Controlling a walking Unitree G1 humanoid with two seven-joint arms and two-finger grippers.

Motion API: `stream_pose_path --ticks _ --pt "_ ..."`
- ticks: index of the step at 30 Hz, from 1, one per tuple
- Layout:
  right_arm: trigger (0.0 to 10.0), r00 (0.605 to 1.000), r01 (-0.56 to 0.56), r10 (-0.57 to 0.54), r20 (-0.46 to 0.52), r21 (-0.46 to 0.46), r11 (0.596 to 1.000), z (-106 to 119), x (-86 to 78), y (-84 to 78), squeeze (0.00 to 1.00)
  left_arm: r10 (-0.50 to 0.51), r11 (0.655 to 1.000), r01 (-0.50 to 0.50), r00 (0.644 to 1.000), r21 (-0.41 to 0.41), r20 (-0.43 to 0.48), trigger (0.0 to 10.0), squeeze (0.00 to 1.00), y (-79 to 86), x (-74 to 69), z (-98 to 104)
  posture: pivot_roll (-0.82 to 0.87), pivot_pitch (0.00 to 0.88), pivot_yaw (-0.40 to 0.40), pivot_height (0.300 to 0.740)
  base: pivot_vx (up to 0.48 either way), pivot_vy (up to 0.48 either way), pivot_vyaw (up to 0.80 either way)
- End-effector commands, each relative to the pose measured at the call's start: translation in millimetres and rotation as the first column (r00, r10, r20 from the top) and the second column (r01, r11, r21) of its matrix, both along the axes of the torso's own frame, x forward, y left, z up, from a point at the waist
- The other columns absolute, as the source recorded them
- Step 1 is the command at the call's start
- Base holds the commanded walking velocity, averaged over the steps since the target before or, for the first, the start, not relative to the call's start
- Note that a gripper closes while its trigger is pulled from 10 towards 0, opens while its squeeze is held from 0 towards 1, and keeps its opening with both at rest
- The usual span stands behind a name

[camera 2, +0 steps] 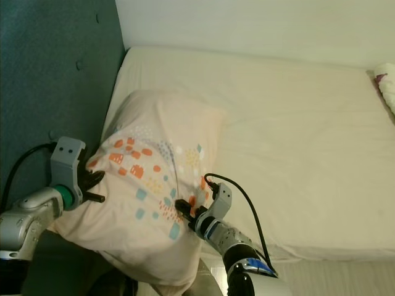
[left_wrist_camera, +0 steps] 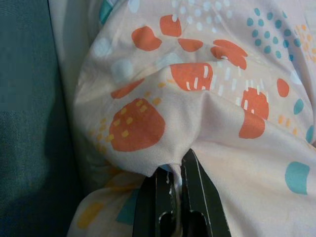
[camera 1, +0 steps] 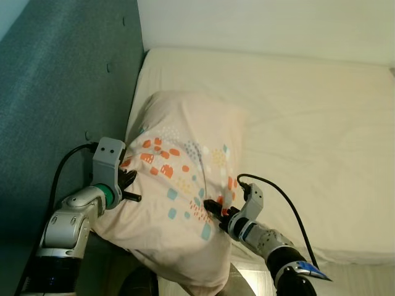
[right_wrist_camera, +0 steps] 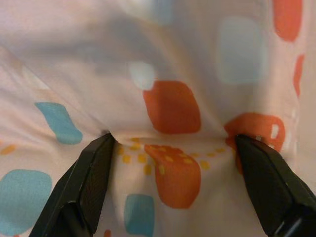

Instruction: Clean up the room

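You are looking down at a bed (camera 1: pixel 308 123) with a bare cream sheet, pushed against a pale wall (camera 1: pixel 265 24), with a teal padded headboard standing along its side. In the left eye view a pillow (camera 1: pixel 185 179) in a pale case printed with orange and teal patches lies at the corner of the bed, its near end hanging past the edge; your left gripper (camera 1: pixel 126 185) is at its outer side and your right gripper (camera 1: pixel 217 209) presses into its inner side, so the pillow sits between the two. The right eye view shows the same hold, plus a small white thing (camera 2: pixel 386 83) at the far edge of the bed, well away from either gripper and too small to name. In the left wrist view the left fingers (left_wrist_camera: pixel 195 197) are closed together with a fold of the pillow case pinched between them. In the right wrist view the right fingers (right_wrist_camera: pixel 94 182) stand wide apart, with the pillow cloth bulging into the gap, pressed against it rather than pinched. By my reading the tidying is partway: the pillow is on the bed but askew, and squaring it at the head of the bed is left to do.
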State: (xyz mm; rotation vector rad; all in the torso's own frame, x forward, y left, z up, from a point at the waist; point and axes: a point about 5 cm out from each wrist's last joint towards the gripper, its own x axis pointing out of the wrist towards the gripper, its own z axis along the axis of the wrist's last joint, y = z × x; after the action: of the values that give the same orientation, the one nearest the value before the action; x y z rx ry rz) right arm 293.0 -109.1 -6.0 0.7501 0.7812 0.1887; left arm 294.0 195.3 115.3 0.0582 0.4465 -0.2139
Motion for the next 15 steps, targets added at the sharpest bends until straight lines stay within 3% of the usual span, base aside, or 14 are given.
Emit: stream_pose_path --ticks 1,2,3,5,8,15 --pt "7.8 0.999 -0.028 0.028 -0.022 -0.002 1.0 -5 -5.5 2.3 0.0 0.028 1.0 -0.028 1.0 0.008 0.003 10.0 0.0 6.0 -3.8 1 0.08 0.229 0.008 0.74 0.0 0.0 0.0" --pt "7.8 0.999 -0.038 0.038 -0.005 0.005 0.999 -2 -2.0 3.5 0.0 0.029 1.0 -0.029 1.0 0.008 0.003 10.0 0.0 6.6 -4.1 1 0.08 0.229 0.008 0.74 0.0 0.0 0.0" --pt "0.3 0.998 -0.056 0.055 0.017 0.015 0.998 3 1.9 5.5 0.0 0.031 0.999 -0.031 0.999 0.008 0.004 10.0 0.0 7.6 -4.3 2 0.08 0.229 0.008 0.74 0.0 0.0 0.0" --pt "0.3 0.998 -0.056 0.055 0.017 0.015 0.998 3 1.9 5.5 0.0 0.031 0.999 -0.031 0.999 0.008 0.004 10.0 0.0 7.6 -4.3 2 0.08 0.229 0.008 0.74 0.0 0.0 0.0" --pt "0.0 0.985 -0.154 0.148 0.084 0.07 0.986 14 8.0 16.2 0.0 0.039 0.999 -0.039 0.999 0.008 0.007 10.0 0.0 8.5 -4.6 3 0.09 0.226 0.003 0.74 0.0 0.0 0.0" --pt "0.0 0.982 -0.175 0.167 0.093 0.09 0.98 12 5.5 16.2 0.0 0.041 0.999 -0.041 0.999 0.003 0.008 10.0 0.0 7.1 -4.5 3 0.08 0.227 0.003 0.74 0.0 0.0 0.0"
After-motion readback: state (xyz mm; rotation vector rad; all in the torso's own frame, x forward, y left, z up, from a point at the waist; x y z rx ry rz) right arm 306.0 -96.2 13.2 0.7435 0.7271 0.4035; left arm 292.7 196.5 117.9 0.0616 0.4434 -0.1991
